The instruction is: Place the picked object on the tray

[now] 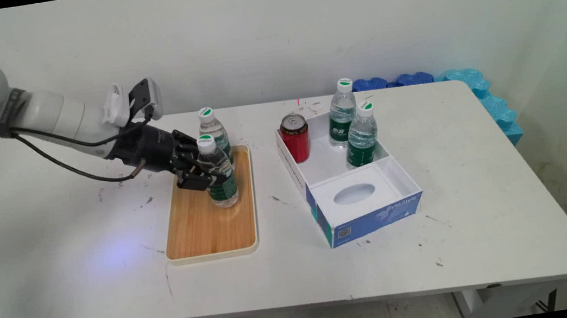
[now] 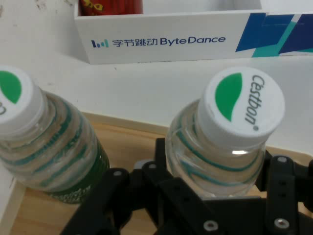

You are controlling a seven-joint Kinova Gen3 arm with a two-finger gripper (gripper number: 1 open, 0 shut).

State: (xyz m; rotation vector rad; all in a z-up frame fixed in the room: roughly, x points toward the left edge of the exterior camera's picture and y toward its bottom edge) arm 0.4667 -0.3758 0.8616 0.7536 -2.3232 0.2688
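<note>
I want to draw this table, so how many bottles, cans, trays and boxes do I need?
Water bottles: 4, namely the held bottle, the rear tray bottle, the rear box bottle and the front box bottle
Red cans: 1, the can
Wooden trays: 1, the tray
Boxes: 1, the box
Total: 7

two bottles point(image 1: 217, 157) on tray point(image 1: 200, 230) | box point(image 1: 373, 213) right: can point(image 1: 295, 136), two bottles inside

A white table point(image 1: 437, 248), scuffed with small dark marks, carries a wooden tray point(image 1: 200, 230) left of centre and an open white-and-blue cardboard box point(image 1: 373, 213) to its right, well apart. Blue foam pieces point(image 1: 476, 80) edge its far right corner.
</note>
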